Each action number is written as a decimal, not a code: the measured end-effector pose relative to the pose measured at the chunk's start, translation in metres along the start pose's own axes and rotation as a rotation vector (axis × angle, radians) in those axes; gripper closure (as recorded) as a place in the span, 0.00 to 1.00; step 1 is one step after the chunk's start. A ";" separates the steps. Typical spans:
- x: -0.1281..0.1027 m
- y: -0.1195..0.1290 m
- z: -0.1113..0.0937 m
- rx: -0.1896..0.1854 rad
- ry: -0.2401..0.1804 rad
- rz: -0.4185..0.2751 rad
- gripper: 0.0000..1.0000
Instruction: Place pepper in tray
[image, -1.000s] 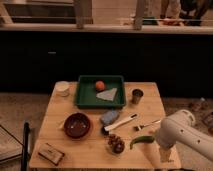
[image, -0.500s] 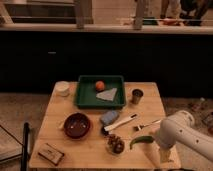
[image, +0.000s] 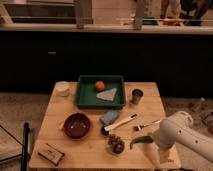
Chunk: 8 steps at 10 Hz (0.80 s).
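Jaws beside one pepper (image: 141, 140); one tray (image: 86, 97) apart

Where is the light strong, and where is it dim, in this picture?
Camera view: warm light falls on the table and tray; the cabinet behind is dark; the white arm and claw beside the pepper, near right, look brightest.

the white arm (image: 189, 139) is stretching in from the lower right corner, its thick section slanting up and leftward to a rounded joint (image: 170, 131). from that joint a narrower pale section is hanging straight down, and the gripper (image: 163, 156) is sitting at its lower end, pointing downward close to the bottom edge of the view, low and right of centre.
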 end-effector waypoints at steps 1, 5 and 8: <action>-0.005 -0.001 0.001 0.001 -0.002 -0.015 0.20; -0.020 -0.008 0.010 -0.003 -0.005 -0.054 0.20; -0.023 -0.016 0.017 -0.012 0.004 -0.061 0.20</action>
